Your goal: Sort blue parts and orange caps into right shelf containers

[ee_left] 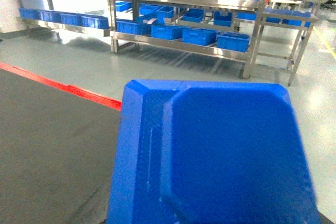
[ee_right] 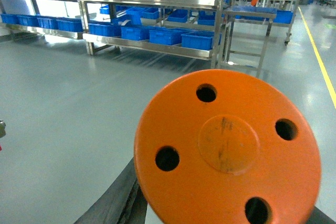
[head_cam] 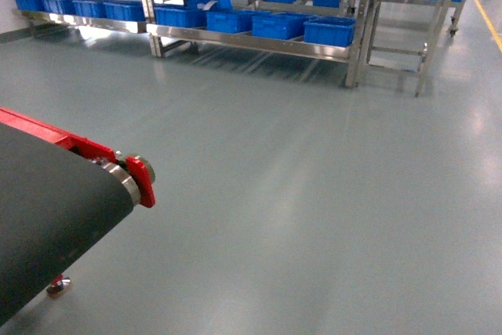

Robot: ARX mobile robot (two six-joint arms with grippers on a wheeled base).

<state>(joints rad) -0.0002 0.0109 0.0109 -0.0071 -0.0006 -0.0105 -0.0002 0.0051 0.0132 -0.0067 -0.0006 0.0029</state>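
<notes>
Orange cap [ee_right: 227,148] fills the right wrist view, blue part [ee_left: 215,153] the left wrist view, both grippers hidden so grip unreadable; belt [head_cam: 47,209] nearby, blue crates [head_cam: 329,30] on shelf [head_cam: 251,41] well beyond.

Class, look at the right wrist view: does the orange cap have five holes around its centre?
No. The orange cap shows four round holes spaced around its raised central disc, not five.

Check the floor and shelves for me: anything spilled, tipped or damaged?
Nothing stands out. The floor looks bare and dry, and the blue crates sit in rows on the steel shelf. The orange cap shows only a faint dark scuff at its centre.
</notes>
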